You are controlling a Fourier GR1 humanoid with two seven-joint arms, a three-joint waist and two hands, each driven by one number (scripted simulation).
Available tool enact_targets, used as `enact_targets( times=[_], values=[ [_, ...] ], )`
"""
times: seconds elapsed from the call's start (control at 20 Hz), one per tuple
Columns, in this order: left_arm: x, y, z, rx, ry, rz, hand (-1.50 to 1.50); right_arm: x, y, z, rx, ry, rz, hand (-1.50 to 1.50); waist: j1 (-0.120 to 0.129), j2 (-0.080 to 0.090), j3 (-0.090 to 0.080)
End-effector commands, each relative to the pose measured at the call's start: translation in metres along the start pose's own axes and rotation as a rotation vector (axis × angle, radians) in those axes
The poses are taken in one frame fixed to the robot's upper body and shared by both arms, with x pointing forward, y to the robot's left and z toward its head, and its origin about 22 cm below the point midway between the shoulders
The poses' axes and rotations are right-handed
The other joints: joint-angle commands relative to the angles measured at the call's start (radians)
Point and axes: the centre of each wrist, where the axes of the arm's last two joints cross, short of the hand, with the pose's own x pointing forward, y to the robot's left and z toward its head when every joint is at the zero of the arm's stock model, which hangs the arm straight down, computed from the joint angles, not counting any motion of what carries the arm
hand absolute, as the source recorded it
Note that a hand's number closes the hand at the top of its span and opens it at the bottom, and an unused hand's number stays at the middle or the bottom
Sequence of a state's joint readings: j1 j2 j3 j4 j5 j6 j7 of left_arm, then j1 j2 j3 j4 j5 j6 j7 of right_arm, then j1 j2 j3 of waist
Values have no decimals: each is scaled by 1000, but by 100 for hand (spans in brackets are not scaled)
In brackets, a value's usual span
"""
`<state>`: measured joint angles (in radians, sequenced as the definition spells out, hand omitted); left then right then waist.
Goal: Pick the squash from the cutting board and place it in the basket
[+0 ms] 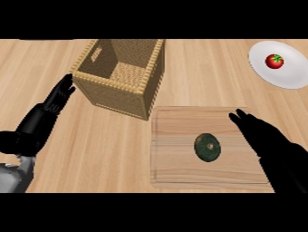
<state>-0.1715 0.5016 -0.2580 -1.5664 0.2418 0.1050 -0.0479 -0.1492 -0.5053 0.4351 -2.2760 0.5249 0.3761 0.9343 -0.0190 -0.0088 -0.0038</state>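
**Squash on board, both hands open, nothing held**

Surroundings: a white oval plate (291, 77) sits far right, well apart from everything else, with a red tomato (274, 61) with a green stem top on it. Nothing lies between the cutting board (176, 136) and the basket (113, 90); the board's far-left corner is just beside the basket's near corner. Counter (103, 149) is light wood plank, grain running diagonally.

Squash (208, 147): dark green, mottled, oval outline. It lies about mid-board, slightly right of centre. Long axis runs near-far, tilted a little, far end leaning left. A pale round stem scar faces up at the camera.

Board: pale wood, rectangular, rounded corners, horizontal grain.

Basket: woven wicker, tan, box-shaped, open top, with a slot handle cut in the far-left wall. Sits rotated relative to the board, one corner pointing near-right. Interior visible, woven floor.

Right hand (267, 136): black, fingers straight and relaxed, grasping nothing. It's over the board's right edge, fingertips pointing far-left, just right of the squash, apart from it.

Left hand (46, 113): black, fingers straight, pointing far, holding nothing. It's left of the basket, fingertips near its left wall.
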Motion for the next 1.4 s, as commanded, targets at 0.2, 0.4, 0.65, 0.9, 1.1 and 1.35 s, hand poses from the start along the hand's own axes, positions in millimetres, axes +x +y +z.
enact_targets(
  times=[0.2, 0.4, 0.65, 0.9, 1.1, 1.35],
  values=[
    [-13, 15, -1, -14, 12, 11, 0, -4, -41, 43, 14, 58, 16, -150, 10, 7, 3],
    [-8, -13, -2, -17, -9, 11, 0, -23, -27, 16, 6, 79, -17, -150, 17, 8, 4],
    [-11, 1, 0, -25, -7, 15, 0, -18, 6, 19, -25, 48, -85, -150, 16, 8, 4],
    [-12, -7, -10, -18, -18, 8, 0, -23, 26, -16, -57, 42, -135, -150, 18, 9, 4],
    [-8, -6, -4, -19, -4, -10, 0, -32, 61, -31, -87, 29, -102, -150, 19, 9, 4],
    [-9, 16, -7, 3, -10, 2, 0, -33, 82, -24, -102, 38, -86, -150, 16, 8, 4]
  ],
)
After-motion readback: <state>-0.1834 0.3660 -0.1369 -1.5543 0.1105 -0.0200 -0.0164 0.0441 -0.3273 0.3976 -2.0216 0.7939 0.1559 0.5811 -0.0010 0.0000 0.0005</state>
